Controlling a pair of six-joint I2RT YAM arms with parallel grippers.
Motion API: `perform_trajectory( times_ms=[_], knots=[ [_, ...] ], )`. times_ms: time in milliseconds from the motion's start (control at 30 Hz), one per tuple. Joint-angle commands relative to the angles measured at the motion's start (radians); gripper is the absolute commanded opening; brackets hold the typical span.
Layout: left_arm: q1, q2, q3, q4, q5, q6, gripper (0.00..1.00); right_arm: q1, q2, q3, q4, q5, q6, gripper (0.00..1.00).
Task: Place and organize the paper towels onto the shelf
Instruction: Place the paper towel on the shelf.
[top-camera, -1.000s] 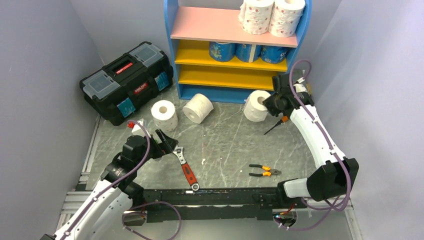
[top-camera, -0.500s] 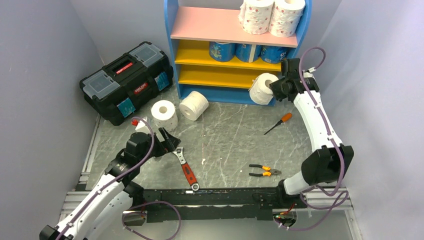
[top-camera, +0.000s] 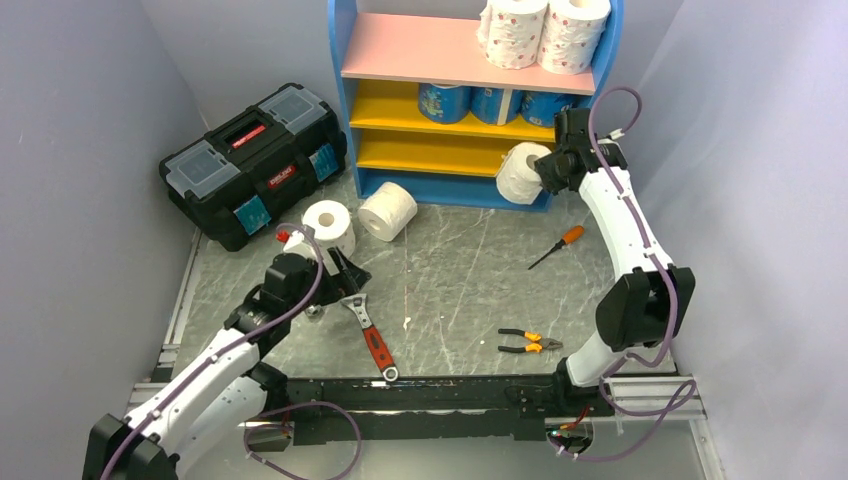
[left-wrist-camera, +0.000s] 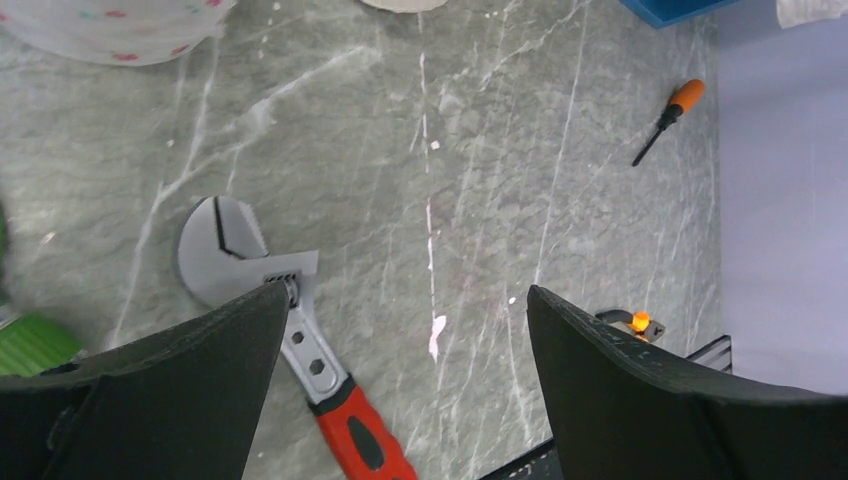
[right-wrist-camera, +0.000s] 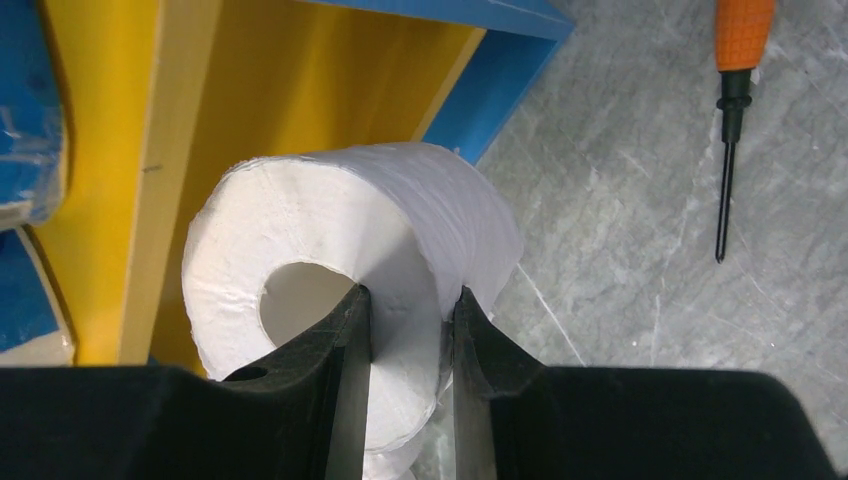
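Note:
The blue-framed shelf (top-camera: 340, 60) stands at the back with a pink top board and two yellow boards. Two pink-dotted rolls (top-camera: 545, 30) stand on the top board. Three blue-wrapped rolls (top-camera: 495, 103) sit on the upper yellow board. My right gripper (top-camera: 545, 170) is shut on the wall of a plain white roll (top-camera: 520, 172), one finger in its core, holding it in front of the lower yellow board (right-wrist-camera: 290, 90); the roll also shows in the right wrist view (right-wrist-camera: 400, 230). One plain roll and one pink-dotted roll lie on the table. My left gripper (top-camera: 345, 275) is open and empty above the table near them.
A black toolbox (top-camera: 255, 160) sits at the back left. A red-handled adjustable wrench (top-camera: 368, 335) lies under my left gripper, also in the left wrist view (left-wrist-camera: 300, 340). An orange screwdriver (top-camera: 556, 246) and pliers (top-camera: 528, 343) lie on the grey marble table on the right.
My right gripper lifted the plain roll off the table and carried it up to the front of the shelf's lower board. My left arm moved forward and right toward the two loose rolls.

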Motion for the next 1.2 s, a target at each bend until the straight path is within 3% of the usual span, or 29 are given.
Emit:
perform_trajectory(
  times_ms=[0,167,300,467,867,1167],
  knots=[
    [-0.001,0.078,0.058,0.202,0.057,-0.034,0.95,-0.01,0.027,0.093,0.061,0.045,0.031,0.0],
    [-0.046,0.189,0.095,0.351,0.026,-0.059,0.96,-0.019,0.06,0.134,0.04,0.061,0.036,0.0],
    [-0.142,0.29,0.157,0.456,-0.054,-0.028,0.98,-0.022,0.071,0.146,0.047,0.066,0.037,0.01],
    [-0.23,0.44,0.245,0.603,-0.152,0.06,0.99,-0.025,0.091,0.157,0.052,0.041,0.037,0.1],
    [-0.255,0.805,0.453,1.0,-0.07,0.261,0.99,-0.048,0.107,0.189,0.069,-0.018,0.019,0.34],
    [-0.286,1.023,0.624,1.157,0.016,0.329,0.99,-0.054,0.105,0.186,0.072,-0.039,-0.006,0.45]
  ],
)
